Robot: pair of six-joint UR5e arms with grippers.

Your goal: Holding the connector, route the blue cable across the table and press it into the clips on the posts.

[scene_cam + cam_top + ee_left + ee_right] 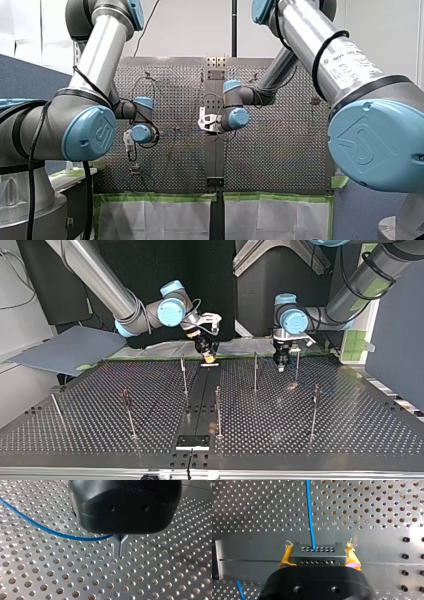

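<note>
Right wrist view gives you the closest look: my right gripper (319, 553) is clamped on the connector (317, 557), a grey rectangular block with two rows of small round holes, squeezed on both sides by frayed yellow pads (285, 558). From the row farther from the gripper, the blue cable (310, 512), thin and smooth, runs straight ahead over the table (374, 542), a dull metal sheet drilled with a regular grid of holes. Left wrist view shows you my left gripper (120, 553). Its two narrow metal fingers (116, 547) are pressed together with only a seam between them, pointing at the sheet. The cable curves in to their base, where the rounded black housing (125, 507) hides whether it is pinched. Only the top view shows you the posts (218, 407), thin upright rods scattered across the table. Both grippers are at its far edge there, the right one over the plain middle strip (200, 390), the left one just beside a post.
</note>
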